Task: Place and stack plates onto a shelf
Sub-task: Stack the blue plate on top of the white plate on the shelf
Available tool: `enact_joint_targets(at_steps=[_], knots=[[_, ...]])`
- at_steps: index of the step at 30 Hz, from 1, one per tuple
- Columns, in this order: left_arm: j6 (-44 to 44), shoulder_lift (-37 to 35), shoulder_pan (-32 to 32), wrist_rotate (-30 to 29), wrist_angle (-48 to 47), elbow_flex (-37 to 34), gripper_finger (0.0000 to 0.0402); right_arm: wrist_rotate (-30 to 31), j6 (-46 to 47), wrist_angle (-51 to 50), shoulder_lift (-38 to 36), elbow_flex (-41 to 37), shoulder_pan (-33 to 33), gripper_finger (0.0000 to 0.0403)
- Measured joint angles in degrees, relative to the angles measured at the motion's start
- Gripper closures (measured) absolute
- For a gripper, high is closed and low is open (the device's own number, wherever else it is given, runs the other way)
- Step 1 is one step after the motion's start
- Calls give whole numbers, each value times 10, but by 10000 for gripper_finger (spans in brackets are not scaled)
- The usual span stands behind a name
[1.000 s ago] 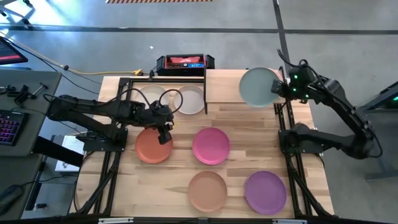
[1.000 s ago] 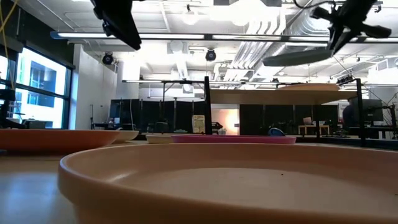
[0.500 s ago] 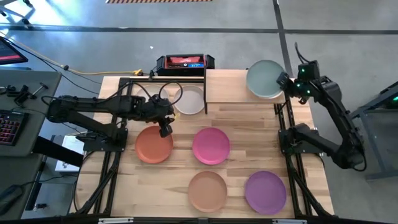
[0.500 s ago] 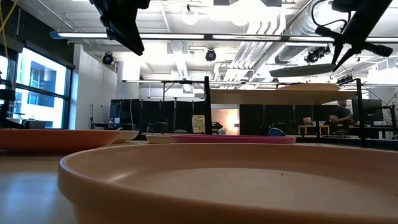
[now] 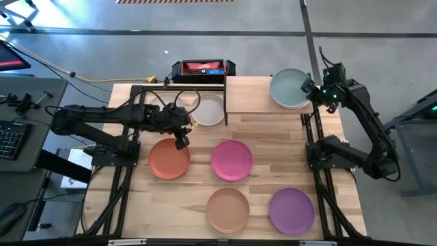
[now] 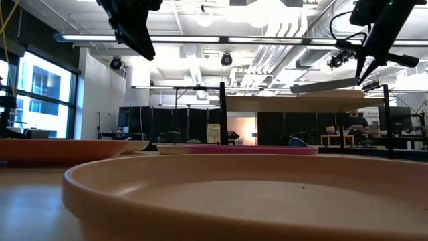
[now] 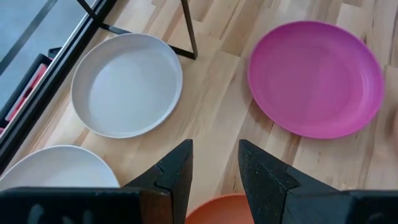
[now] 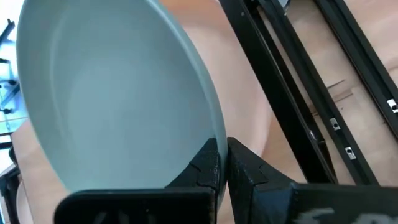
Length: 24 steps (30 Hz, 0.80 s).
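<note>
My right gripper (image 5: 308,91) is shut on the teal plate (image 5: 289,87) and holds it over the right end of the shelf (image 5: 249,96). In the right wrist view a pale peach plate (image 8: 249,81) lies right under it. My left gripper (image 5: 181,141) is open and hovers above the far right rim of the orange-red plate (image 5: 168,160), touching nothing. Two off-white plates (image 5: 209,109) (image 5: 164,104) lie at the far left. The magenta (image 5: 232,160), tan (image 5: 228,210) and purple (image 5: 291,210) plates lie flat on the tabletop. My right gripper pinches the teal plate's rim (image 8: 214,134) on its right side between the two fingers (image 8: 208,167). It comes from the table's right, slanting down. The plate is slightly tilted, its held side higher (image 6: 324,85). Whether its low side touches the peach plate below, I cannot tell.
A black and red box (image 5: 203,67) sits past the far edge. Black posts (image 5: 225,96) carry the shelf, and black frame rails (image 5: 314,147) run along both table sides. Bare wood shows between the plates and on the shelf's left half.
My right gripper has carried the teal plate toward the table's far right corner and down toward the shelf, and the plate has come closer to level. My left gripper has moved slightly toward the far edge, still open.
</note>
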Motion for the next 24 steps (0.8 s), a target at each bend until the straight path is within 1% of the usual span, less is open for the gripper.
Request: enact_joint_targets(at_steps=[5, 9, 14, 20, 24], knots=[[-5, 0, 0, 1, 0, 0, 284, 4, -15, 0, 0, 0, 0, 403], [-5, 0, 0, 1, 0, 0, 284, 25, -19, 0, 0, 0, 0, 402], [-5, 0, 0, 1, 0, 0, 284, 15, -47, -15, 0, 0, 0, 402], [-6, 0, 0, 1, 0, 0, 284, 22, -52, -20, 1, 0, 0, 402], [-6, 0, 0, 1, 0, 0, 284, 39, -52, -18, 1, 0, 0, 402]])
